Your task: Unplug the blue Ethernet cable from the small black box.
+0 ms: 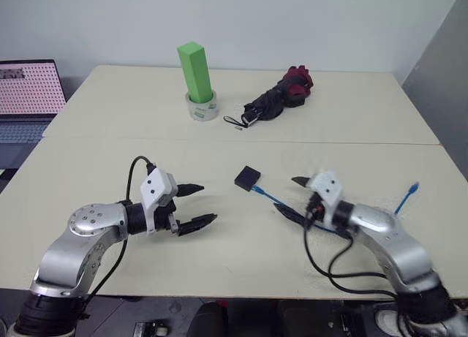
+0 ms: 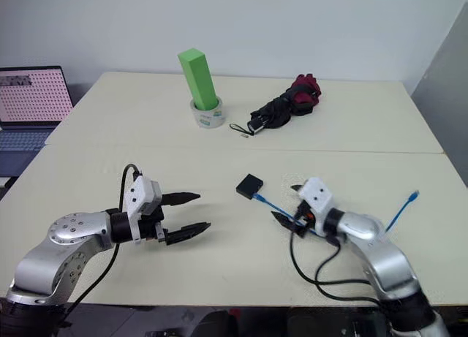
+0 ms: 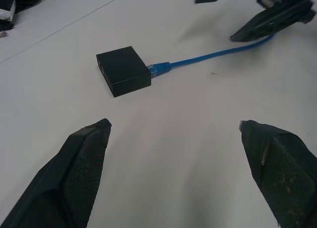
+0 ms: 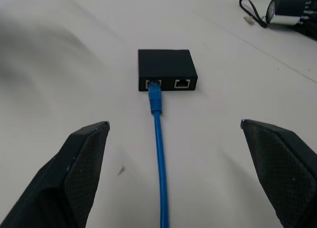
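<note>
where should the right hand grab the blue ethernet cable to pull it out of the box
Grip the blue Ethernet cable at its plug boot, just outside the small black box. The open right hand already faces the port side with the cord running straight between its fingers, so come straight in.

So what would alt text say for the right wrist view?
A blue Ethernet cable is plugged into one of two ports on a small black box lying on a pale table. The right gripper stands open, its black fingers flanking the cable.

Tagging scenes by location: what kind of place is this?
Probably an office or lab test bench: plain pale tables pushed against a bare wall, an open laptop at the side, and a folded umbrella as a prop.
</note>
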Robot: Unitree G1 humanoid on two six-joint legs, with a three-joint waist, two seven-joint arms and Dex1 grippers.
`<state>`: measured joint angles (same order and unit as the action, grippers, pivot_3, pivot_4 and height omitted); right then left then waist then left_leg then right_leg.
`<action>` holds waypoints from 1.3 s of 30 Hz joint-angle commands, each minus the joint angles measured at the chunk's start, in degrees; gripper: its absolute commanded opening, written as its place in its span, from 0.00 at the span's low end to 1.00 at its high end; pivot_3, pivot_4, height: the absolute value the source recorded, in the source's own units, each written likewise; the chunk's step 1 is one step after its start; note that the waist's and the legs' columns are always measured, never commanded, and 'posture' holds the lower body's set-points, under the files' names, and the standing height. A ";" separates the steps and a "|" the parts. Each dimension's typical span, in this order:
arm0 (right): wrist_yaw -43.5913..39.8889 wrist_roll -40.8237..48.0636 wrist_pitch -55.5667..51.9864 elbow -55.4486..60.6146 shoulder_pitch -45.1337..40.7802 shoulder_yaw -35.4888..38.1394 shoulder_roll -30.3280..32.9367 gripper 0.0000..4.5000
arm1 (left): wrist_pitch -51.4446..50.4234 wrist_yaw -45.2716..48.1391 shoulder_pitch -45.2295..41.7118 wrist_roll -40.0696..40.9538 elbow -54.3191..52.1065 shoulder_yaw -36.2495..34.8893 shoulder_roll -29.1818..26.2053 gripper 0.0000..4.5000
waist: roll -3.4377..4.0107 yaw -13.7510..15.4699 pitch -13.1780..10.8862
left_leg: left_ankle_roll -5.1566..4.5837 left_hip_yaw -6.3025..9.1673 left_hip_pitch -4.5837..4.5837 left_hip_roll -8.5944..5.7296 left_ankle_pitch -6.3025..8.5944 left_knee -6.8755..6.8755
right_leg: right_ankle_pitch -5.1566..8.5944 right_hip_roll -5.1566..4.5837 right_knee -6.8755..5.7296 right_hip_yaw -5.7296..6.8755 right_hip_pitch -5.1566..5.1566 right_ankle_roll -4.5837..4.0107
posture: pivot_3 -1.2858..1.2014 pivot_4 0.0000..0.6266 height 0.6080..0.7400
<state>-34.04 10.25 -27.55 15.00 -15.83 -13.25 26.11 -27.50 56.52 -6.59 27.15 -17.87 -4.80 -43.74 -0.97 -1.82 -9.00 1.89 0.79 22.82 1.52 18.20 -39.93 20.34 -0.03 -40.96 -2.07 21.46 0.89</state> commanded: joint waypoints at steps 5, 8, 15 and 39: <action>2.64 -5.88 5.28 -13.75 -7.01 -4.24 -7.56 1.00 | 0.97 0.48 -0.76 0.23 -0.40 -0.51 -0.23 0.98 | 0.00 0.12 0.00 | 0.01 0.02 0.07 0.00 0.00 -0.01 | 0.00 -0.02 0.02 0.03 0.04 0.00 | 0.52 0.24 1.00; 2.90 -6.56 5.76 -16.55 -8.33 -3.99 -8.94 0.92 | 0.75 0.12 -0.48 0.32 -0.99 -0.55 -0.15 1.00 | 0.00 0.03 0.00 | 0.01 0.01 0.04 0.00 0.00 -0.02 | 0.00 -0.02 0.00 0.02 0.02 0.00 | 0.52 0.24 1.00; 0.16 -7.82 6.25 -17.86 -9.41 -4.88 -8.51 0.59 | 0.80 -0.21 -0.43 0.06 -0.36 -0.30 0.10 1.00 | 0.00 0.07 0.00 | 0.01 0.02 0.03 0.00 0.00 -0.02 | 0.00 -0.02 -0.03 0.04 0.02 0.00 | 0.52 0.24 1.00; -5.05 -24.69 50.33 -10.83 -12.82 -8.38 7.15 0.02 | -18.73 -2.88 -11.15 19.06 5.57 -3.16 9.56 1.00 | -0.01 0.02 0.00 | 0.01 0.00 0.06 0.02 -0.01 -0.05 | 0.00 -0.02 -0.02 0.05 0.04 0.00 | 0.52 0.24 1.00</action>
<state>-39.66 -13.71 18.32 1.63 -27.74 -21.94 33.05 -45.09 53.29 -16.61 43.44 -12.22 -6.28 -34.43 -0.98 -1.79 -9.00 1.90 0.80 22.88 1.54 18.19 -40.00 20.33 -0.05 -40.98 -2.01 21.47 0.89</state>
